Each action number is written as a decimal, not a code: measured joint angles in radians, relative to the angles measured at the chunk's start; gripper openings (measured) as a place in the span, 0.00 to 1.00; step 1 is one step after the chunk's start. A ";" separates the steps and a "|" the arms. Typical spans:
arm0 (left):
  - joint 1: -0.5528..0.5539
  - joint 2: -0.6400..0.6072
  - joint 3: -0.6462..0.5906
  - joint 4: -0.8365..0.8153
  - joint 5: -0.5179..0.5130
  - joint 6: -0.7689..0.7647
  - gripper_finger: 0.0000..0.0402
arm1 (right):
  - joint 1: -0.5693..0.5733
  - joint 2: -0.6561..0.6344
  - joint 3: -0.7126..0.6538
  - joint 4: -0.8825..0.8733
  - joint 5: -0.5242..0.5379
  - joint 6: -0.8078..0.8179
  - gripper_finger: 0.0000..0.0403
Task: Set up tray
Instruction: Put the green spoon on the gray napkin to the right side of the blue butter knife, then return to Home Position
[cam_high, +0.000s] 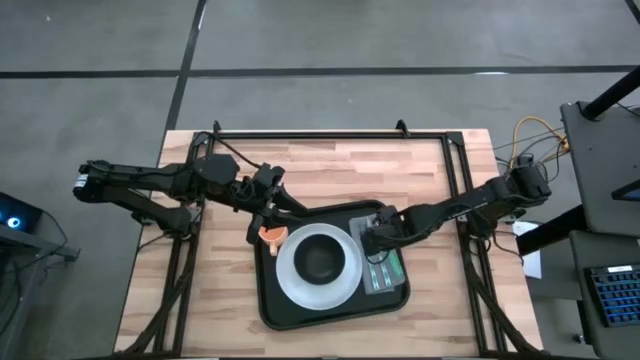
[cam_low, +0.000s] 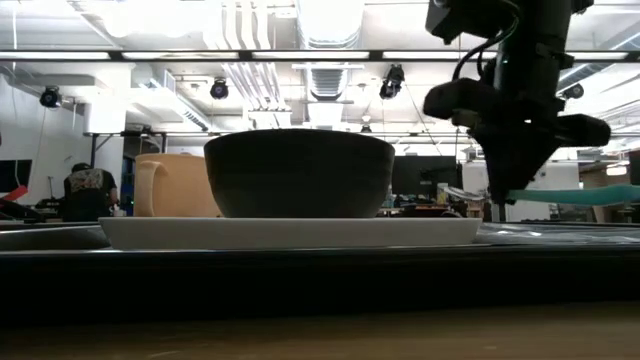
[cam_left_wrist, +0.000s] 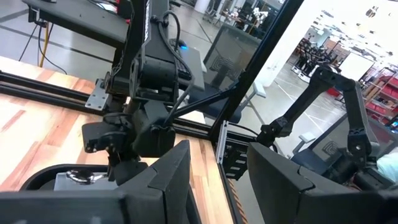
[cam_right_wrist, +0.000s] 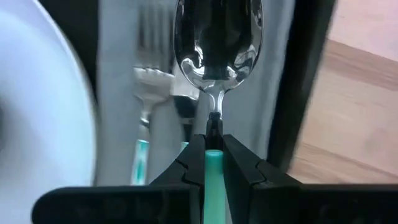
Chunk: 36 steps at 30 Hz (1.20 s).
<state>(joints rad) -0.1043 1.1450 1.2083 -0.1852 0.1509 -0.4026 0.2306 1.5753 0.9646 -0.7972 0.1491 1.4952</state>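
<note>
The black rimmed tray (cam_high: 300, 312) lies at the bench's (cam_high: 200, 300) near middle. It carries a round white plate (cam_high: 290, 285) holding a dark bowl (cam_high: 320, 260), an orange cup (cam_high: 271, 236), and a grey napkin (cam_high: 392, 272) bearing a fork (cam_right_wrist: 144, 93). Right gripper (cam_right_wrist: 213, 163) fingers pinch a glossy teal-handled spoon (cam_right_wrist: 217, 37). Left gripper (cam_left_wrist: 217, 186) fingers stand spread.

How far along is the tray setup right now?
Mostly done: the tray already carries the white plate with the dark bowl, an orange cup, and a fork on the grey napkin. In hand: the right hand grips a spoon above the napkin. Left: setting it down. The left hand waits open.
</note>
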 joint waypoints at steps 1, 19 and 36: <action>0.000 0.000 0.000 0.000 0.000 0.000 0.35 | 0.000 0.003 0.000 0.010 0.002 0.000 0.05; 0.000 -0.002 0.000 -0.007 0.004 -0.003 0.35 | -0.001 0.075 -0.025 0.038 -0.027 -0.063 0.20; -0.002 -0.185 -0.023 -0.095 -0.003 0.042 0.35 | 0.157 -0.233 0.089 -0.213 0.103 0.031 0.37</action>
<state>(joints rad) -0.1059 0.9605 1.1853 -0.2802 0.1479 -0.3607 0.3879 1.3427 1.0539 -1.0105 0.2526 1.5262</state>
